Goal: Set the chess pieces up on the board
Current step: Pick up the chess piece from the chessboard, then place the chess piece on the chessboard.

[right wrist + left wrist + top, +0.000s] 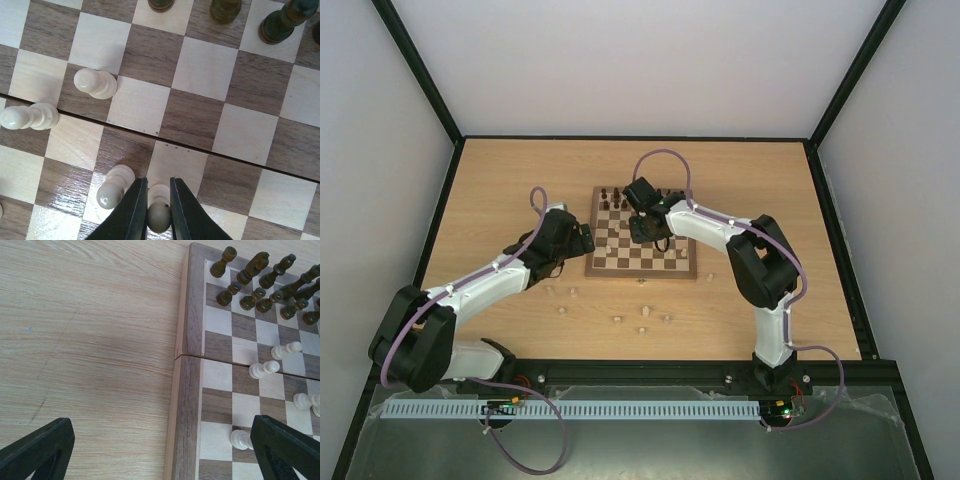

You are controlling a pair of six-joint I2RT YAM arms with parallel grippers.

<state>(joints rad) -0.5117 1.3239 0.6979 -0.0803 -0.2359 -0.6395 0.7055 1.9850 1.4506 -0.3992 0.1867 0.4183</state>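
Right pincer (pixel 159 182) pinches a pale pawn (pixel 159 217) on the board (pixel 642 270), left pincer (pixel 161 422) spread; many chess pieces (pixel 95 82) stand placed, several lie loose on the tabletop (pixel 500 180).

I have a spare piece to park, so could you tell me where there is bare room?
The table strip beyond the far edge of the board is bare. Crowded: dark chess pieces on its far rows, loose pale pieces on the table before its near edge.

Dark chess pieces (pixel 258 266) are ranged toward the far side of the wooden table (pixel 520 180); a white perforated strip (pixel 620 409) is fixed along its near edge.
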